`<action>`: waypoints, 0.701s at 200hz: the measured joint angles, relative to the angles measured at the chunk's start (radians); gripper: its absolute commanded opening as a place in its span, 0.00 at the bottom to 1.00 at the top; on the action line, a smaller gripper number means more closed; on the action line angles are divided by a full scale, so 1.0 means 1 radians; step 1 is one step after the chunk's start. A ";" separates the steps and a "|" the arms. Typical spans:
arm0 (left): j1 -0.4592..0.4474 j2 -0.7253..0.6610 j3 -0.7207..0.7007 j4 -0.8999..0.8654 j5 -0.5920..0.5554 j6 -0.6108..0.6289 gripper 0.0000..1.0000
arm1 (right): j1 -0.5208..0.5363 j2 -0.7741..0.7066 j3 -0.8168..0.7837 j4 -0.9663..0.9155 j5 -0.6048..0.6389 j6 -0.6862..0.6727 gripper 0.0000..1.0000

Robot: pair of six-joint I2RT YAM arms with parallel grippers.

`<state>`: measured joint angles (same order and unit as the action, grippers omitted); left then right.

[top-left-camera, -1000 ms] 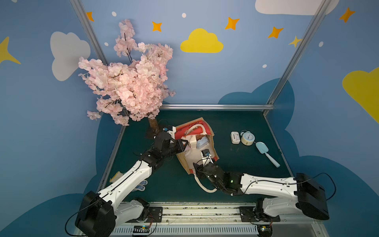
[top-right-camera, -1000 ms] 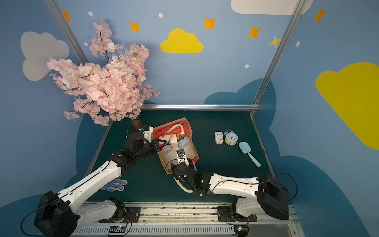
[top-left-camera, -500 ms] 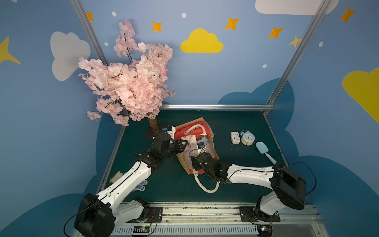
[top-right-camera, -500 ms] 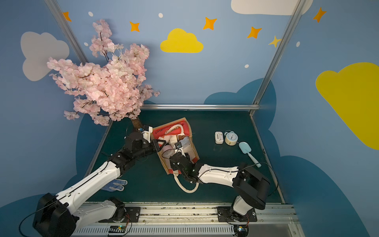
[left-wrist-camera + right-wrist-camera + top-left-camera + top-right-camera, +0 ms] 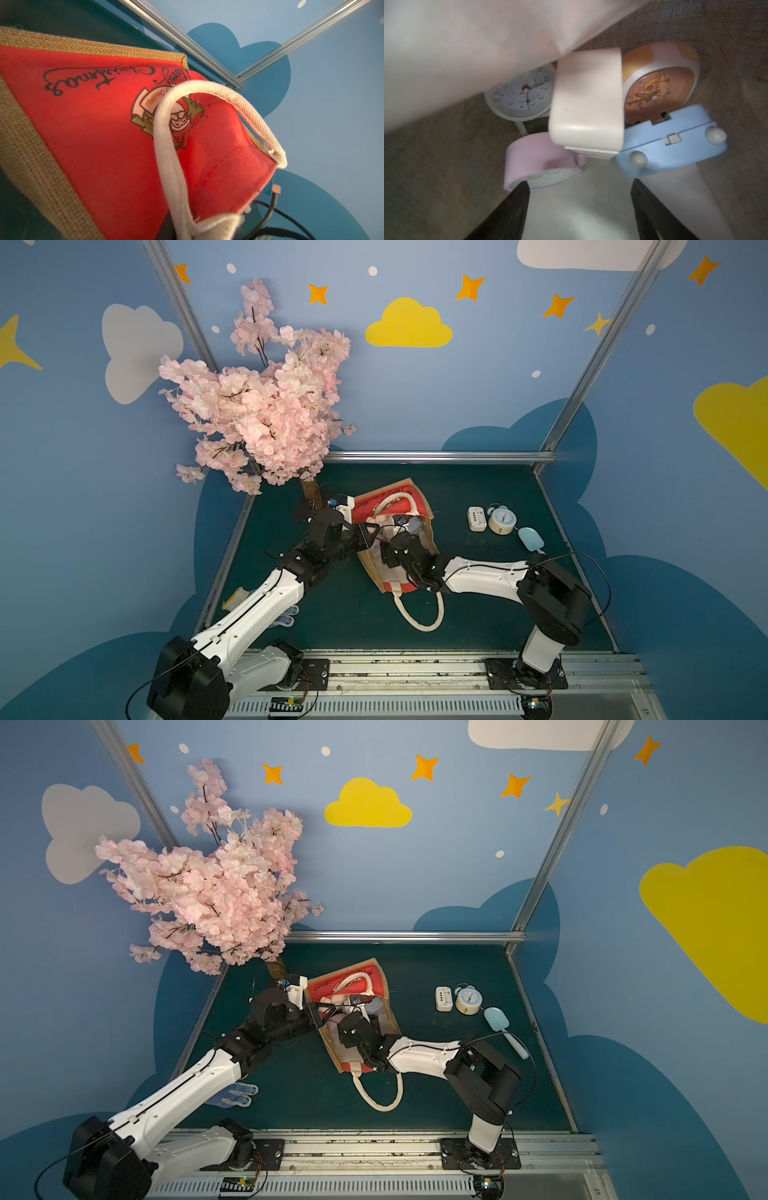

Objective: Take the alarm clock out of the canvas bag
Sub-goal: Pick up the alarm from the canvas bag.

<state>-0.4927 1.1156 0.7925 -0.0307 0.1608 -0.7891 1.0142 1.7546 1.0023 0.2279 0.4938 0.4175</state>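
Near the tabletop's point(image 5: 478, 614) middle, the bag point(image 5: 422, 499) gapes open with both arms at its mouth. Deep inside it, the right gripper point(image 5: 580, 182) has its fingers spread with nothing between them, and a pink clock point(image 5: 535, 158) lies just beside one tip. Beyond are piled a cream clock point(image 5: 587, 104), a blue clock point(image 5: 675, 145), an orange clock point(image 5: 660, 89) and a white clock point(image 5: 525, 93), each partly covered. Blurred lining point(image 5: 467, 41) hides the rest. The left gripper point(image 5: 374, 531) sits at the bag's rim; its fingers are mostly hidden, so their state cannot be told.
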 measured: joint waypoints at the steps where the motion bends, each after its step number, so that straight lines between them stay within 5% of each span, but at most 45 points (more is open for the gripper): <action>1: 0.000 -0.001 0.000 0.000 0.000 0.000 0.22 | -0.001 0.001 0.000 0.000 0.000 0.000 0.78; 140: 0.002 -0.003 -0.002 0.003 0.000 0.000 0.22 | -0.051 0.095 0.076 0.098 -0.051 -0.083 0.72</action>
<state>-0.4908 1.1122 0.7910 -0.0273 0.1604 -0.7895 0.9634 1.8492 1.0779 0.3260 0.4427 0.3344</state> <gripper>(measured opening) 0.219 0.722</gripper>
